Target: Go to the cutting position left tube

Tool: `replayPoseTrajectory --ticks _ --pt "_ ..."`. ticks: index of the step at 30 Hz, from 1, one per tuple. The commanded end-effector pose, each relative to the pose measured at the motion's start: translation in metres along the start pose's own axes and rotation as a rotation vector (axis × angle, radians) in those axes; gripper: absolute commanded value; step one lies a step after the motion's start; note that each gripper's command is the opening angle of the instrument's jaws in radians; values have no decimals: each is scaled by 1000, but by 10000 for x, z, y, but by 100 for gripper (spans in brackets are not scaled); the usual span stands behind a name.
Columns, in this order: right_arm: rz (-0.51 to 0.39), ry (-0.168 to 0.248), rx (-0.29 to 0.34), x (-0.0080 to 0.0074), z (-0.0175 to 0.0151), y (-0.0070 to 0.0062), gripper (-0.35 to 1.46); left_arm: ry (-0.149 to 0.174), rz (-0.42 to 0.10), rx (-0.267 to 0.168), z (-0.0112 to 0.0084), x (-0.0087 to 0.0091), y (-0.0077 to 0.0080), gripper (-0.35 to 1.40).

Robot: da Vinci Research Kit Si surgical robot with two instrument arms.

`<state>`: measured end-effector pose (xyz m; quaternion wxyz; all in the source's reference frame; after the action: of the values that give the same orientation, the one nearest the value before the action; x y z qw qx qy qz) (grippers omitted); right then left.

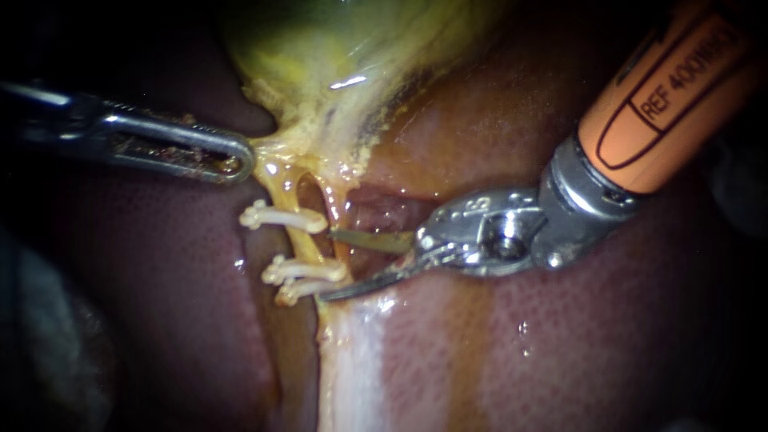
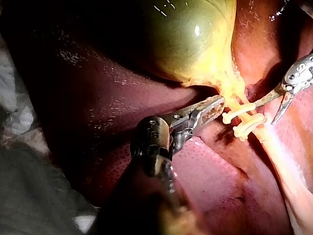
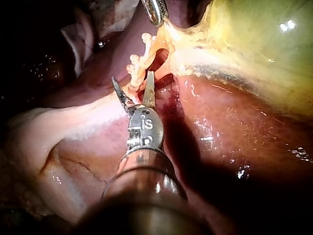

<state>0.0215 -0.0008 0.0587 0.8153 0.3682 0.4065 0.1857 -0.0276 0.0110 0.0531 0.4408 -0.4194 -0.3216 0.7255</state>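
Two pale yellow tubes run down from the neck of the gallbladder (image 1: 344,48). The left tube (image 1: 298,236) carries three white clips: one higher up (image 1: 284,218) and two close together lower down (image 1: 306,270). My right instrument (image 1: 328,266) comes in from the upper right with its two blades open. The upper blade points between the high clip and the lower pair, with its tip at the right tube (image 1: 338,210). The lower blade lies under the lowest clip. My left instrument (image 1: 240,160) is shut on tissue at the gallbladder's neck and holds it to the left.
Dark red liver (image 1: 560,344) surrounds the tubes on both sides. A pale band of tissue (image 1: 352,360) continues below the clips. The right instrument's orange shaft (image 1: 672,88) fills the upper right corner.
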Motion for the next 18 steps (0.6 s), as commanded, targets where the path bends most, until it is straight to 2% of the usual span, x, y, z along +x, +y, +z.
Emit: replayPoseTrajectory --ticks 1,12,15,18 --pt "5 -1 0 -1 2 2 140 0 0 0 0 0 0 -35" --pt "-10 -13 17 -5 13 16 140 1 0 1 1 0 0 -35" --pt "-19 -19 29 -2 16 17 140 1 0 1 1 0 0 -35" --pt "-19 -6 34 3 25 17 140 1 0 1 2 0 0 -35"
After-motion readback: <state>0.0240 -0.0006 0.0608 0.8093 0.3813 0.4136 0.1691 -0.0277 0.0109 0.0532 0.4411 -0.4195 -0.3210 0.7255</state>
